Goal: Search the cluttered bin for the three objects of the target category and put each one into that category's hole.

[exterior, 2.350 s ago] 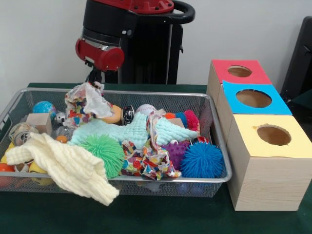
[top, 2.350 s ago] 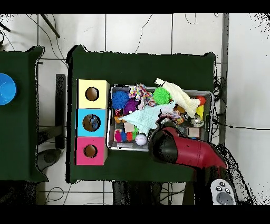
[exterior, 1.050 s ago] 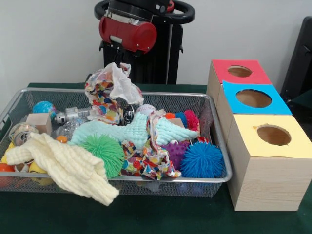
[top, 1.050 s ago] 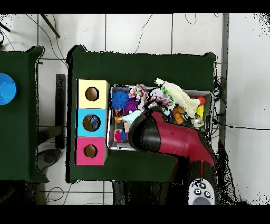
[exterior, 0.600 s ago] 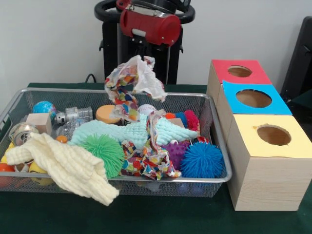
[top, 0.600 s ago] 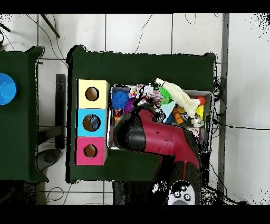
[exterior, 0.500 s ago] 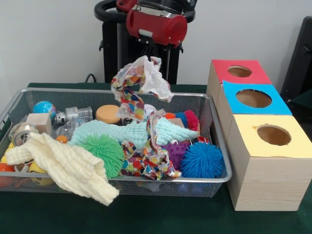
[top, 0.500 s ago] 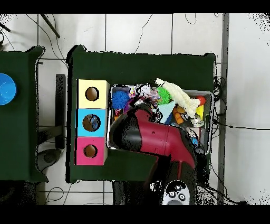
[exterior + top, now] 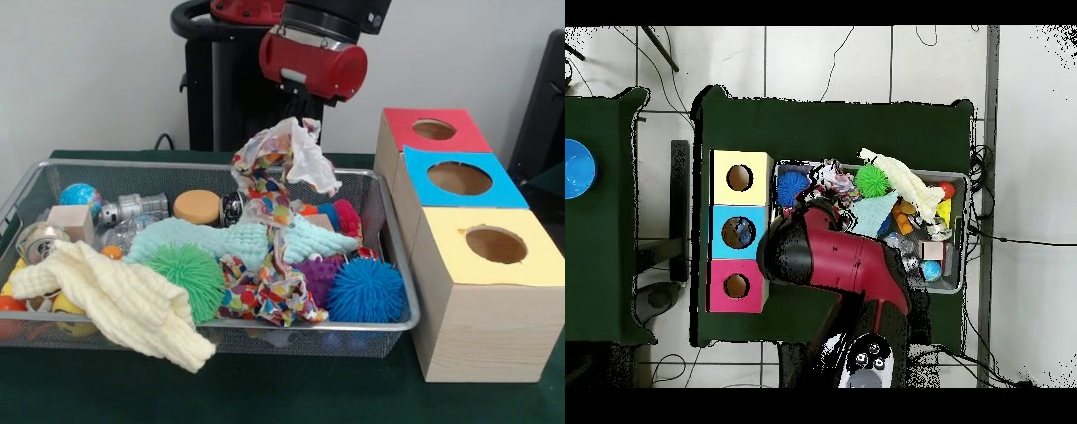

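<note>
Gripper: the gripper (image 9: pixel 296 119) pinches the patterned cloth (image 9: pixel 275 172).
Cloth: hangs above the bin (image 9: pixel 388 256).
Change: carried from the bin's far end toward the boxes (image 9: pixel 459 181).
Meaning: likely being moved aside within the bin.

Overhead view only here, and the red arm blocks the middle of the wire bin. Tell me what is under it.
Observer: A crumpled multicoloured patterned cloth hangs below the red arm, most of it lifted above the pile.
Operator: Say whether it is over a box.
Observer: No. It hangs over the wire mesh bin, short of the red-topped wooden box.
Operator: Report what the arm hides at the bin's robot side.
Observer: A round tan disc lies there, uncovered.
</note>
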`<state>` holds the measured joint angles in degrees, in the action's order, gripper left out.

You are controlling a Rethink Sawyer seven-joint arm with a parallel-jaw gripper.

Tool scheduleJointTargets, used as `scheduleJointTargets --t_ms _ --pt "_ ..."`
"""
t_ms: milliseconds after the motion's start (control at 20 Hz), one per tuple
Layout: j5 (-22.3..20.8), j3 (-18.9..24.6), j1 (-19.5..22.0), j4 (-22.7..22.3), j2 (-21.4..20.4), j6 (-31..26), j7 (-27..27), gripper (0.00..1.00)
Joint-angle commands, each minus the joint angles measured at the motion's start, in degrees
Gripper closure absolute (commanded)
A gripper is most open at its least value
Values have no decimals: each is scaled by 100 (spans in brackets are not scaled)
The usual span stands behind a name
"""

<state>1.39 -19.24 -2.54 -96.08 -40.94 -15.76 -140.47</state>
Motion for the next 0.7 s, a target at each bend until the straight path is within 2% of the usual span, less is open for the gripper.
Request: scheduleJointTargets --t_ms 50,700 --pt "429 150 158 -154 563 430 -1236 100" --pt "759 440 341 -423 1168 1596 -1195 100"
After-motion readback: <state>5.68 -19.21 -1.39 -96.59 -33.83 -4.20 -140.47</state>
